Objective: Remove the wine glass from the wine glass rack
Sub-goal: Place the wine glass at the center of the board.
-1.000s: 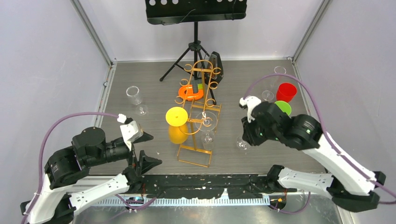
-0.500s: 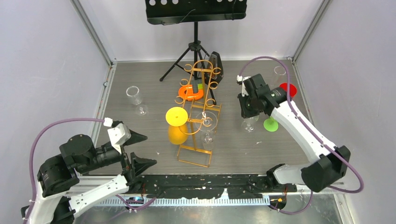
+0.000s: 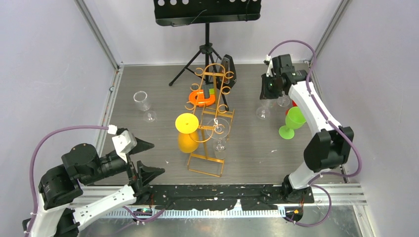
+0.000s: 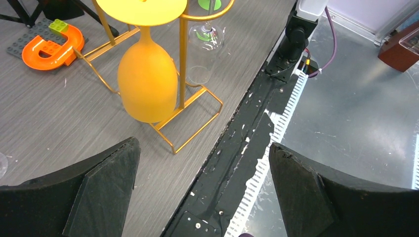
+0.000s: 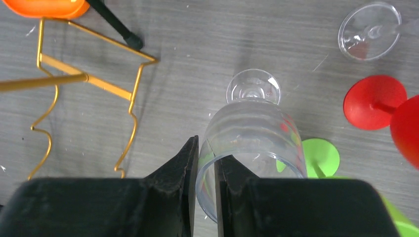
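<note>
Swung to upper right: right gripper (image 5: 206,148), pinching clear glass (image 5: 257,128) wall; left gripper (image 4: 203,145) spread, lower left. Thin pinch: glass may slip onto red glass (image 5: 375,101).

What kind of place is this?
Probably a robot test cell: plain panel walls, a left arm and right arm bolted at the table edge, mixed props like a music stand and wine glass rack.

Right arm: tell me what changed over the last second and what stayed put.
The right gripper, pinching the clear wine glass by its rim throughout, carried it from near right to far right, beside the green glass. The left gripper drew back slightly, open. The rack and its yellow glass stayed put.
</note>
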You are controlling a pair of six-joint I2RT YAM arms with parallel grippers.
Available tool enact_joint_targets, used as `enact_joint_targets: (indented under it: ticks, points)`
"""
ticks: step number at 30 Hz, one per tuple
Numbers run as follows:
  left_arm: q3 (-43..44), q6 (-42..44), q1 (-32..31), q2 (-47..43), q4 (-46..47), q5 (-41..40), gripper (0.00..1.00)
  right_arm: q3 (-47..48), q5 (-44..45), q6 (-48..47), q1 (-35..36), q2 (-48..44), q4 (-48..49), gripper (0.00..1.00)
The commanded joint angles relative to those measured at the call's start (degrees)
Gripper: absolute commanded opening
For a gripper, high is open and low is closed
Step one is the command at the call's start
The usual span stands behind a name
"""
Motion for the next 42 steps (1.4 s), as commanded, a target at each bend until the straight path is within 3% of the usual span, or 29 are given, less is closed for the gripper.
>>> enact_joint_targets:
  ticks: [1, 12, 21, 24, 30, 38, 42]
  points:
    - [0.1, -1.6, 0.1, -0.4, 1.1, -1.3, 1.00, 7.3, -0.9, 0.0, -1.1, 4.5, 2.2, 0.06]
    - [1.5, -4.6, 0.1, -0.2, 1.3, -6.4, 1.00, 13.5, -2.4, -0.2, -3.1, 13.9, 0.8, 0.06]
    - [2.7, -6.0, 0.1, 2.7, 2.5, -7.8, 1.00, 14.8, -1.3, -0.5, -3.3, 14.9, 0.5, 0.23]
    - [4.2, -6.6, 0.1, 4.3, 2.9, -7.9, 0.99, 16.1, 0.6, -0.5, -3.3, 13.9, 0.2, 0.36]
    - [6.1, -8.2, 0.1, 6.6, 4.8, -7.8, 1.00, 18.9, 0.6, 0.7, -3.4, 11.1, -0.5, 0.51]
    - [10.2, -11.0, 0.1, 11.2, 5.2, -11.4, 1.00, 19.5, -1.8, 1.0, -3.4, 5.1, -1.1, 0.56]
    - [12.5, -12.4, 0.1, 13.9, 6.3, -11.2, 1.00, 12.9, -5.1, 3.2, -3.3, -2.3, 4.0, 0.58]
